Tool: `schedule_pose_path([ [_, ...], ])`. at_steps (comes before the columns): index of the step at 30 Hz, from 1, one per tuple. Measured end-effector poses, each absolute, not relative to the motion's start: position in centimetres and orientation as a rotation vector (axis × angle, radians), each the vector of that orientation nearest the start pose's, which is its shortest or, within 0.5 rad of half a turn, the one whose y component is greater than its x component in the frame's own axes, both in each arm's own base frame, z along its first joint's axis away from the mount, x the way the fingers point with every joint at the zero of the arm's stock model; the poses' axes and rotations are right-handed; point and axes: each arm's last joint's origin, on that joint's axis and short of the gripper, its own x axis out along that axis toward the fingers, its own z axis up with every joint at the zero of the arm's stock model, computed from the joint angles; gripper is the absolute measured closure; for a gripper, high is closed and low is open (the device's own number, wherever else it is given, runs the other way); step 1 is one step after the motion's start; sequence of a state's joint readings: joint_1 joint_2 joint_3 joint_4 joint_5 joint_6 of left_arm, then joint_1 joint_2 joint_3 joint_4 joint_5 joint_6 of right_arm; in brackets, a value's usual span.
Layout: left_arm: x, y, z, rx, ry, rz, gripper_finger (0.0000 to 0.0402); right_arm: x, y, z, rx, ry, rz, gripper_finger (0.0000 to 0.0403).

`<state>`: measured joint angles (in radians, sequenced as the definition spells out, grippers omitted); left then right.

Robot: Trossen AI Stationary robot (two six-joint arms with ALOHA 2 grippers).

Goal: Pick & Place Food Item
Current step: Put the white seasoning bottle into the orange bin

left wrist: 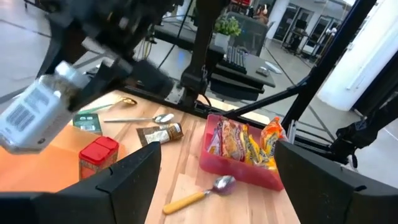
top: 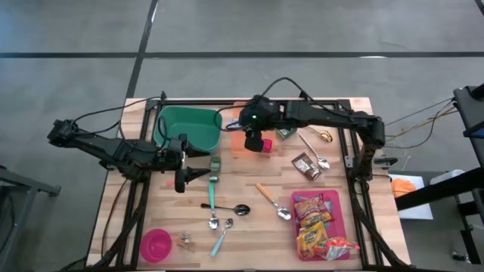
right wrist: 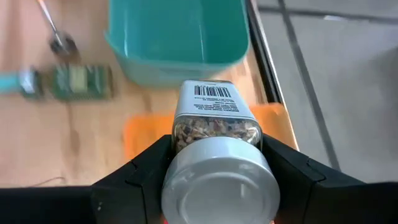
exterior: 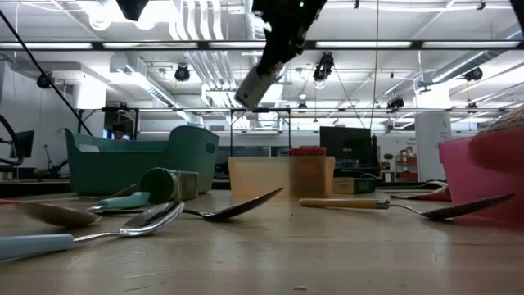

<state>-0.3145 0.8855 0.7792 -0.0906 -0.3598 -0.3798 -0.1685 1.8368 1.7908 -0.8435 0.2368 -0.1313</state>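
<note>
The wooden worktop [top: 249, 219] stands on a grey concrete floor [top: 302, 30] crossed by dark seam lines. Beyond it, the low view shows an open hall with a white ceiling, rows of fluorescent strip lights [exterior: 409, 43], exposed ducting and a white column [exterior: 426, 143]. A computer monitor [exterior: 344, 147] stands farther back.

One teal bin [top: 189, 128], one pink bowl [top: 156, 244], one pink tray [top: 342, 219] of snack packets, one red tin [top: 265, 145] and two spice jars [right wrist: 214, 134] are counted; about six spoons are seen, three clustered at 6 o'clock.
</note>
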Motion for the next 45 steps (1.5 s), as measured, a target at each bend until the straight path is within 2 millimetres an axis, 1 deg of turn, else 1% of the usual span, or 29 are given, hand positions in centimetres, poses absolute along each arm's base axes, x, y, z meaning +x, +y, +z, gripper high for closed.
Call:
schedule_pose_path([
  [5,18.9,-5.1,32.1,-0.352,0.198,0.089,0.0087,41.0,-7.9,31.7,-0.202,1.085,-0.272,0.021],
  [12,18.9,-5.1,32.0,-0.349,0.207,0.092,0.0087,43.6,-8.6,28.2,-0.259,1.379,-0.182,0.021],
  [17,18.9,-5.1,31.9,-0.347,0.213,0.092,0.0087,45.0,-8.8,26.2,-0.295,1.503,-0.142,0.021],
  [19,18.9,-5.1,31.9,-0.346,0.214,0.093,0.0087,45.4,-8.9,25.4,-0.304,1.517,-0.131,0.021],
  [22,18.9,-5.0,31.9,-0.346,0.216,0.094,0.0087,45.3,-8.9,24.7,-0.297,1.538,-0.068,0.021],
  [27,18.8,-5.0,31.8,-0.343,0.225,0.096,0.0087,45.3,-9.3,24.6,-0.197,1.513,-0.003,0.021],
  [31,18.8,-5.0,31.6,-0.362,0.242,0.102,0.0087,44.9,-9.9,25.1,-0.14,1.492,0.034,0.021],
  [34,18.8,-5.0,31.6,-0.363,0.241,0.102,0.0087,44.8,-10.3,25.1,-0.101,1.483,0.062,0.021],
  [39,18.8,-5.0,31.6,-0.367,0.241,0.102,0.0087,44.8,-11.0,24.1,-0.088,1.51,0.064,0.021],
  [45,18.8,-5.0,31.6,-0.38,0.244,0.105,0.0087,44.8,-10.9,22.8,-0.101,1.543,0.092,0.021],
])
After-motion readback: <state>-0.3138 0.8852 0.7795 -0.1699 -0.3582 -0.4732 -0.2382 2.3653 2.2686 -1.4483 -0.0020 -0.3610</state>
